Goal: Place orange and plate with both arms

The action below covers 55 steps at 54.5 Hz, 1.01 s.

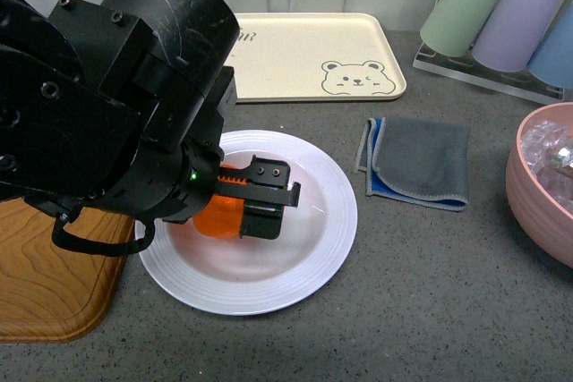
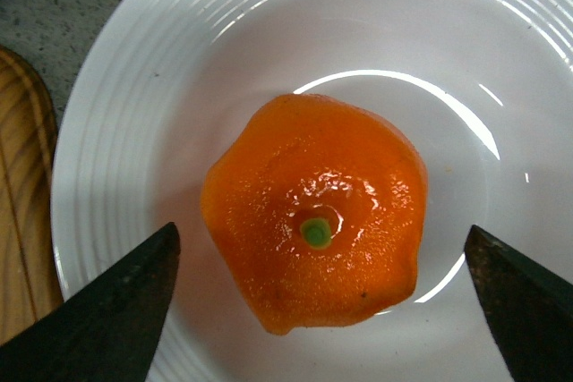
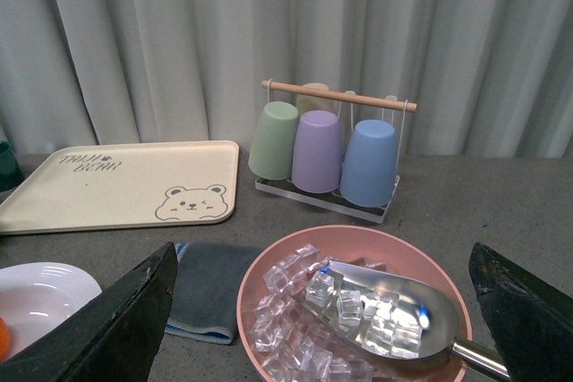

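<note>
The orange (image 2: 313, 212) lies stem mark up in the middle of the white ridged plate (image 2: 134, 87). My left gripper (image 2: 320, 232) hangs open right above it, one finger (image 2: 116, 310) on each side, neither touching the fruit. From the front, the black left arm hides most of the orange (image 1: 217, 214). The gripper (image 1: 269, 199) sits over the plate (image 1: 331, 221). My right gripper (image 3: 322, 252) is open and empty, held level, short of a pink bowl, and does not show in the front view. The plate's edge (image 3: 36, 297) and a sliver of orange (image 3: 3, 337) appear in the right wrist view.
A pink bowl (image 1: 546, 185) of ice cubes with a metal scoop (image 3: 385, 306) stands at the right. A folded grey-blue cloth (image 1: 421, 163) lies beside the plate. The beige bear tray (image 1: 304, 51) and a cup rack (image 1: 501, 24) are behind. A wooden board (image 1: 45, 266) lies at the left.
</note>
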Available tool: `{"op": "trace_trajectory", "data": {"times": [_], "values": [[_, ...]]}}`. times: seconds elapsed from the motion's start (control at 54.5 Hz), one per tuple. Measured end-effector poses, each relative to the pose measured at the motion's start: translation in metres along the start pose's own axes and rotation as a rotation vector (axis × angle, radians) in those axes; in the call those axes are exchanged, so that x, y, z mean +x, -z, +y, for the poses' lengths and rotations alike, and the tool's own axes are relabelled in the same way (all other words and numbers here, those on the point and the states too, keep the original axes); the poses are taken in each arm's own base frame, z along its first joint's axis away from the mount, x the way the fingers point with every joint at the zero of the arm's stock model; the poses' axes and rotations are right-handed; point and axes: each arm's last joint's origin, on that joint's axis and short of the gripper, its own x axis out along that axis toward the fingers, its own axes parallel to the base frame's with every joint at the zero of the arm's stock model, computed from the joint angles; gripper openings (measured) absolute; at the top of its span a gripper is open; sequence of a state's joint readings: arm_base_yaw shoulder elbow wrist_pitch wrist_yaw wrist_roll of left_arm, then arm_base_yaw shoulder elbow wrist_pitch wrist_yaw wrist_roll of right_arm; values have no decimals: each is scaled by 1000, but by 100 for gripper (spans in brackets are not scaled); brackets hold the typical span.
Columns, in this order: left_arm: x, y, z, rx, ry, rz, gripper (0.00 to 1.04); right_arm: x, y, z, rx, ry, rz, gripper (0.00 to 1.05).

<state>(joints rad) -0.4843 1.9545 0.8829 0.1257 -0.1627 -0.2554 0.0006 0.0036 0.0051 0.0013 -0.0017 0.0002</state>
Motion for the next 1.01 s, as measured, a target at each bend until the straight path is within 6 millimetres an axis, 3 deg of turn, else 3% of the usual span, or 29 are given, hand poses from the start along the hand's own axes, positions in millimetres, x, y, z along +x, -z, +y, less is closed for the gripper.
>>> {"op": "trace_trajectory", "data": {"times": [0.055, 0.165, 0.22, 0.293, 0.348, 0.422, 0.495, 0.642, 1.009], "values": [[-5, -3, 0, -5, -9, -17, 100, 0, 0, 0, 0, 0, 0, 95], [-15, -10, 1, -1, -43, -143, 95, 0, 0, 0, 0, 0, 0, 95], [-15, -4, 8, 10, -156, -371, 85, 0, 0, 0, 0, 0, 0, 95], [-22, 14, 23, -3, -176, -534, 74, 0, 0, 0, 0, -1, 0, 95], [-34, 24, 35, -30, -176, -679, 65, 0, 0, 0, 0, 2, 0, 95], [-61, 22, 50, -76, -165, -857, 52, 0, 0, 0, 0, 2, 0, 95], [-88, 25, 65, -88, -161, -944, 36, 0, 0, 0, 0, 0, 0, 95], [-110, 54, 87, -76, -170, -903, 4, 0, 0, 0, 0, 0, 0, 95], [-149, 83, 108, -71, -173, -911, 4, 0, 0, 0, 0, 0, 0, 95]]}}
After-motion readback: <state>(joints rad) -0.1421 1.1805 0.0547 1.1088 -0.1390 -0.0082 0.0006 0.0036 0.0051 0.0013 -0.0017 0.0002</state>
